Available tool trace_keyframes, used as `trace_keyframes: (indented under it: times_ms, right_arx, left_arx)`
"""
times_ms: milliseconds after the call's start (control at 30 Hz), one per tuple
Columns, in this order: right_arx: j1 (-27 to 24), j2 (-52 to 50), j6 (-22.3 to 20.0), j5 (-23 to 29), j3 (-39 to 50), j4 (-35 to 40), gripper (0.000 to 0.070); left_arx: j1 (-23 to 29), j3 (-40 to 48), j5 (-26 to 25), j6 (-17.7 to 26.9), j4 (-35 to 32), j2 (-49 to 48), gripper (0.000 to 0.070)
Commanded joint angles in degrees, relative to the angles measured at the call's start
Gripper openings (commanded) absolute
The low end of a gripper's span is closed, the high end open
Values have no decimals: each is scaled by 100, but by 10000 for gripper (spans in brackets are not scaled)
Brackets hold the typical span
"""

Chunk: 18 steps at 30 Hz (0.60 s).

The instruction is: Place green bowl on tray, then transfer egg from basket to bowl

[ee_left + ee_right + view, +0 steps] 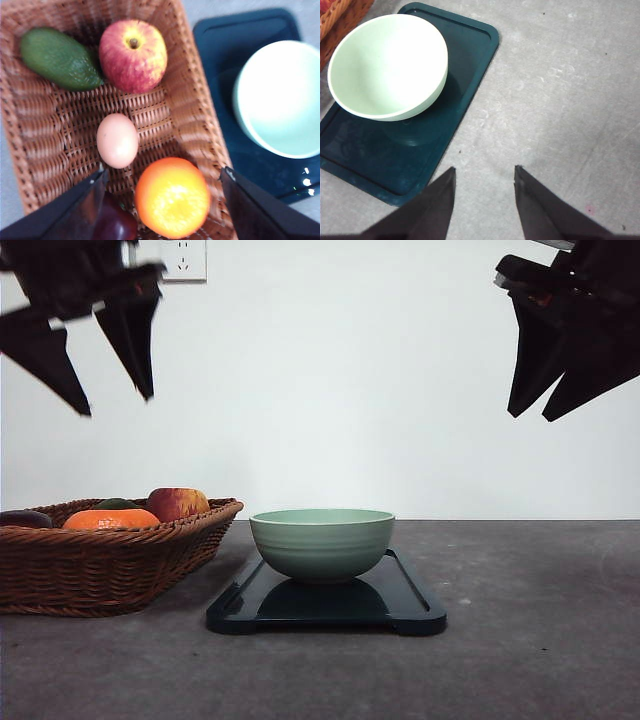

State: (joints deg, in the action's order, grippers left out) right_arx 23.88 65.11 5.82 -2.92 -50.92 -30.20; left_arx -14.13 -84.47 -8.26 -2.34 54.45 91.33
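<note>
Sitting upright on the tray, the bowl covers the tray's middle and stands clear of its low rim, with bare dark surface showing in front of it and on both flanks. The basket lies just left of the tray, its braided rim near the tray's left edge; whether they touch cannot be told. In the left wrist view the egg rests on the basket floor, apart from the apple and avocado and close beside the orange, with open weave around most of it. A dark purple fruit lies next to one finger of the left gripper.

Both arms hang high over the table. The left gripper is spread wide above the basket, grasping nothing. The right gripper is parted too, empty, over bare grey table right of the tray, where open room runs to the table's edge.

No readable writing or brand shows on anything.
</note>
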Motion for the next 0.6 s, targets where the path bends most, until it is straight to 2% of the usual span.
trace_keyframes:
  times_ms: [0, 133, 233, 567]
  right_arx:
    - [26, 34, 20, -4, -39, 52, 227]
    - [26, 34, 20, -7, -39, 52, 227]
    - [26, 34, 17, -4, -39, 50, 227]
    - [26, 34, 17, -4, -39, 50, 227]
  left_arx:
    - [-20, -133, 122, 82, -13, 195, 473]
    - [-20, -133, 552, 167, -1, 510, 478]
    - [-20, -133, 567, 167, -45, 739, 519]
    - [-20, -133, 569, 164, -337, 1256, 517]
